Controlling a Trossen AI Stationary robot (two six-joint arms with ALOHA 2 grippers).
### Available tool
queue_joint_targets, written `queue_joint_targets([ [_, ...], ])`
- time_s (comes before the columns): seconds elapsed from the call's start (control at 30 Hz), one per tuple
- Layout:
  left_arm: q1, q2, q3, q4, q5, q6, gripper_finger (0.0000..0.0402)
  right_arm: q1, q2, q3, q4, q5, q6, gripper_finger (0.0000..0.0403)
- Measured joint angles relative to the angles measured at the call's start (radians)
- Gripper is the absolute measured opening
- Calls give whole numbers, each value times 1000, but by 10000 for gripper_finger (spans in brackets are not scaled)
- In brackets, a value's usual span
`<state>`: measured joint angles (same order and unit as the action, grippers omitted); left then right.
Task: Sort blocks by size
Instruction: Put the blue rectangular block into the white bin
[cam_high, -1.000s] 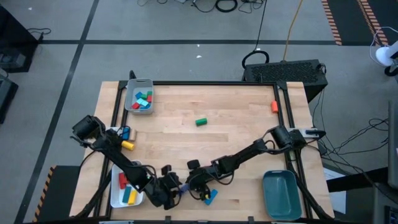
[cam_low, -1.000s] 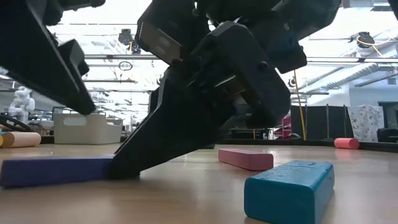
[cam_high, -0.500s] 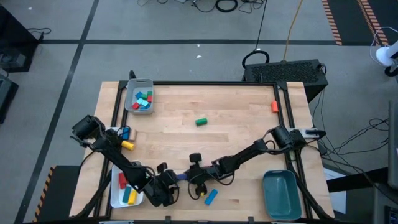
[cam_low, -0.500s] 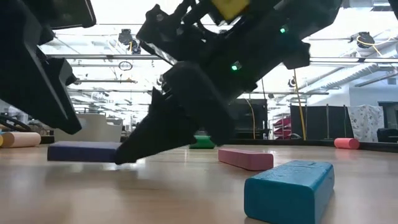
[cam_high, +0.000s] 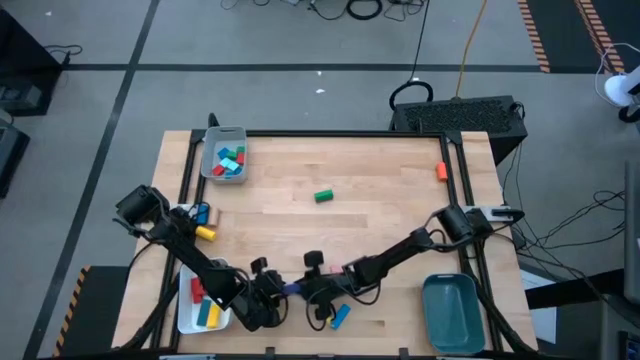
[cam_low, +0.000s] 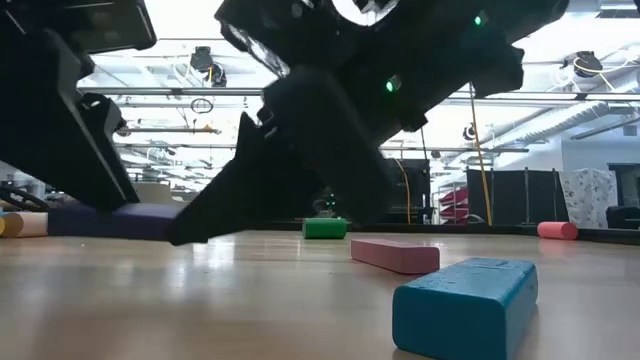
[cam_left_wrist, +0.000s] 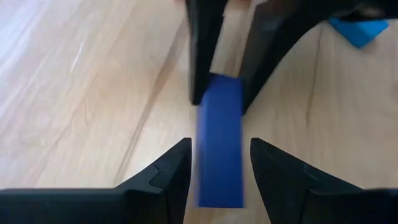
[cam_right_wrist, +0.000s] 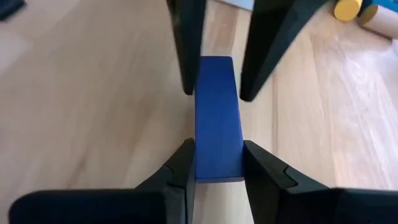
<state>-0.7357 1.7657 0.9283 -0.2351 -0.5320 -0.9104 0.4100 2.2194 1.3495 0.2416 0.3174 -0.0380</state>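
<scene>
- Pinching of the blue bar (cam_right_wrist: 216, 118) by the right gripper (cam_right_wrist: 216, 158) is shown in the right wrist view: both fingers are pressed against the bar's long sides at one end.
- The bar's other end is straddled by the left gripper (cam_left_wrist: 221, 168), whose fingers are held spread, with a narrow gap seen on each side.
- The bar is placed near the table's near edge, about midway across, between the two grippers, which are pointed at each other.
- A light blue block (cam_high: 340, 317) is seen just to the near right of the right gripper, and a pink bar (cam_low: 395, 254) is laid flat just beyond it.
- A green block (cam_high: 322, 196) is found alone at mid-table, and an orange block (cam_high: 440, 171) at the far right edge.
- Blocks are held in a grey tray (cam_high: 211, 142) at the far left and in a white tray (cam_high: 184, 322) at the near left.
- A teal tray (cam_high: 450, 312) is set at the near right.
</scene>
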Motion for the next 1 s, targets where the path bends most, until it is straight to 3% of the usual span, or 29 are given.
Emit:
queue_joint_targets([
  [0.33, 8, 0, 0, -26, -83, 2, 167, 12, -5, 0, 40, 84, 7, 86],
  [0.67, 19, 0, 1, -70, -86, 56, 167, 41, -87, 1, -7, 165, -32, 86],
  [1.0, 45, 0, 1, -60, -75, 62, 167, 34, -121, 2, -94, 151, 28, 86],
])
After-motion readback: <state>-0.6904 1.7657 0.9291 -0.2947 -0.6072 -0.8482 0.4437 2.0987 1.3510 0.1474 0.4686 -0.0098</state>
